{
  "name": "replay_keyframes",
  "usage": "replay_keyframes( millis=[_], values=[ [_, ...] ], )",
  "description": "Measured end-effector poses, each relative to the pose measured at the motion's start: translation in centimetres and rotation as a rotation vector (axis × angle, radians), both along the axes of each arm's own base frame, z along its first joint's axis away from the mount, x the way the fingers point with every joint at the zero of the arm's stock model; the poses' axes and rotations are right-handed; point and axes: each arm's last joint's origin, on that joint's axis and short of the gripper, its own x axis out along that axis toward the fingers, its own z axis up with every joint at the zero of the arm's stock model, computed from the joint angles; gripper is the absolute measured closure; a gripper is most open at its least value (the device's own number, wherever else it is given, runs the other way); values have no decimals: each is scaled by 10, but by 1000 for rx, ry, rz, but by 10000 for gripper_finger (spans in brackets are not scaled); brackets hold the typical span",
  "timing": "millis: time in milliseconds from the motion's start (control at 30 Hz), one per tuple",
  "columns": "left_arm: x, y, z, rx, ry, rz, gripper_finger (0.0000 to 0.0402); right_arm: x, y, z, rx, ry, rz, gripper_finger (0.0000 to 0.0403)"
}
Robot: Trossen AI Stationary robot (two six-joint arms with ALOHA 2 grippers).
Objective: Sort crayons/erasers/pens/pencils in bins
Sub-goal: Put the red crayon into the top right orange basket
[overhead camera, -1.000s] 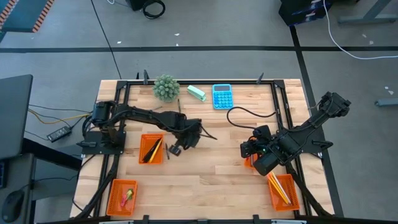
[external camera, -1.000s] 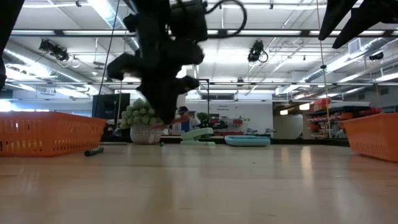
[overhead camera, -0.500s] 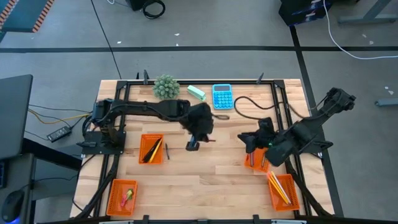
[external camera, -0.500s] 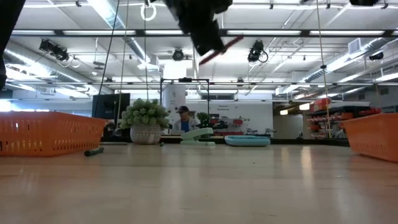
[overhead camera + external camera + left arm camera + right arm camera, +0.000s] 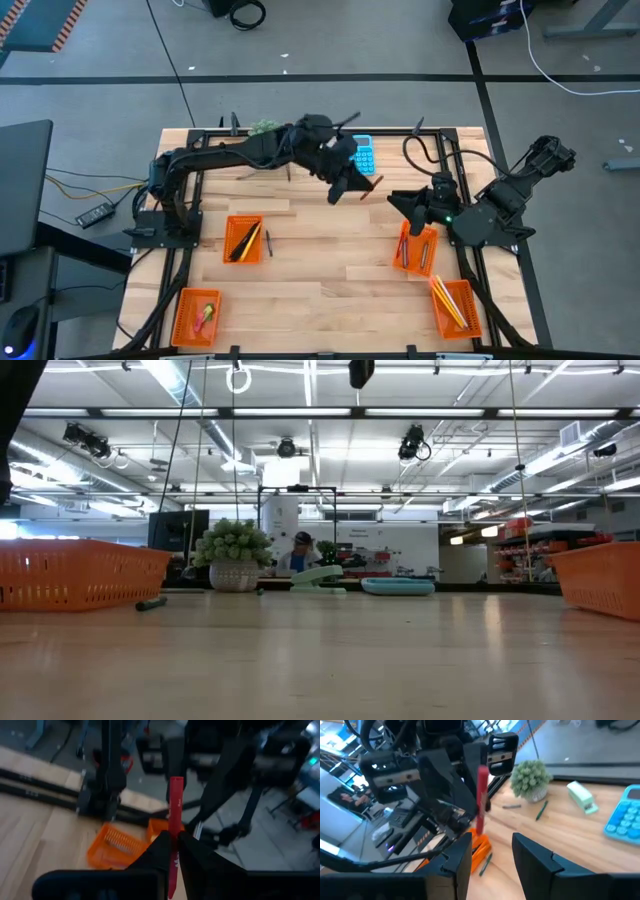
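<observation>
High over the table's far middle, my left gripper [image 5: 352, 186] is shut on a red crayon [image 5: 174, 805], which also shows in the right wrist view [image 5: 481, 800]. My right gripper [image 5: 410, 204] stands open with nothing between its fingers, just right of it and above the far right bin [image 5: 403, 262], which holds reddish sticks. Yellow pencils lie in the near right bin [image 5: 468, 322]. The far left bin [image 5: 230, 240] holds yellow and dark sticks, and the near left bin [image 5: 182, 318] holds small erasers. A dark pen [image 5: 268, 243] lies flat on the wood beside the far left bin. My left gripper pinches the red crayon about the middle of its length [image 5: 173, 844] between its two fingers [image 5: 161, 851]. The fingers come nearly level, pointing toward the table's right, and lie across the crayon. Both crayon ends stick out of the hold, and the crayon is lifted clear, high above the table.
A blue calculator [image 5: 625, 817], a mint-green block [image 5: 582, 797] and a small potted plant [image 5: 530, 779] stand along the far edge. Two loose sticks [image 5: 511, 806] lie on the wood near the plant. Black frame rails [image 5: 452, 180] run along the table's sides.
My left gripper has risen from beside the far left bin and swung toward the table's right and far edge, rolling its wrist, with the red crayon lifted along in its hold. My right gripper has risen from over the far right bin and tipped up toward level.
</observation>
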Motion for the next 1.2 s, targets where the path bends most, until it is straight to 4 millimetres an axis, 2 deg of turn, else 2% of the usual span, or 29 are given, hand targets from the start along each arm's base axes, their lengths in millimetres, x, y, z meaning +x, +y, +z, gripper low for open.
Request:
replay_keyframes(
  millis=[300, 533, 767, 967, 1200],
  values=[
    [1, -1, 3, -12, -24, 10, 373, -1, -4, 2, -125, -18, -128, 256],
    [1, 0, 3, -1, -27, 36, 360, 2, -2, 0, -114, -24, -141, 252],
    [2, 0, 3, 7, -28, 59, 373, 13, 5, -6, -113, -22, -146, 206],
    [2, 0, 2, 6, -27, 58, 361, 23, -1, -8, -78, -46, -209, 165],
    [2, -2, 1, 6, -13, 54, 369, 31, -10, -5, -73, -61, -246, 158]
  ],
)
